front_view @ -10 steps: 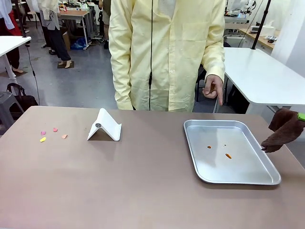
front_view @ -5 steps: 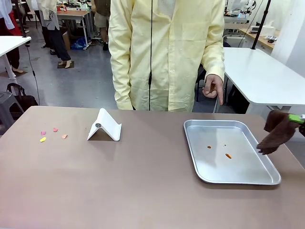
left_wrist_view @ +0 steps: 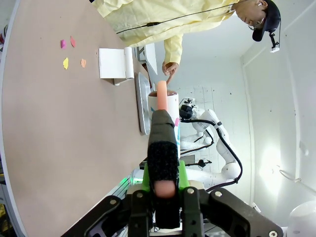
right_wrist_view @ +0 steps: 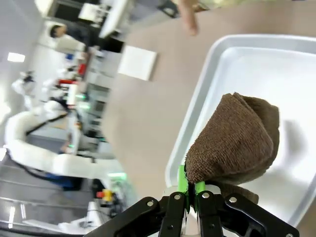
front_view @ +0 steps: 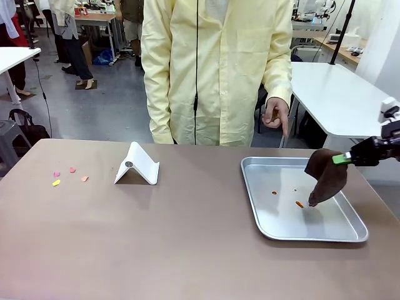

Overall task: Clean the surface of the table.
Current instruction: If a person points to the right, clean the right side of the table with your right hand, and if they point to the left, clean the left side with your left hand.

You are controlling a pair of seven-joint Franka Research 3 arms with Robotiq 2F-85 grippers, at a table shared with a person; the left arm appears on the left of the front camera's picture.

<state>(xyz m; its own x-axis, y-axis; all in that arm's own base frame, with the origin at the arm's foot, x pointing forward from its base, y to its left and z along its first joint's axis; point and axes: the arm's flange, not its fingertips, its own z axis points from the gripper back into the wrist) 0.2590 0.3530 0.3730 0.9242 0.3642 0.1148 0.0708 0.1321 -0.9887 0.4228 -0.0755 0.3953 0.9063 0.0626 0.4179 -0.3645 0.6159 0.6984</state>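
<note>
Above the table [front_view: 187,250] and tray [front_view: 275,215], right jaws pinch a brown cloth [front_view: 328,178]; left jaws clamp a tool [left_wrist_view: 163,148].

The tray [front_view: 275,228] sits on the table [front_view: 156,250]. Orange-brown stains are in the tray. A cloth [front_view: 326,175] hangs over the tray, pinched by the right gripper [front_view: 340,159]. Left of the tray is a stand [front_view: 137,165], with little bits [front_view: 69,175] farther left. Behind the tray is a person [front_view: 215,69].

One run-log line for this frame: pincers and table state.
right pincer: shut on brown cloth over tray | left pincer: shut on black-and-pink tool | table: coloured scraps on left side
</note>
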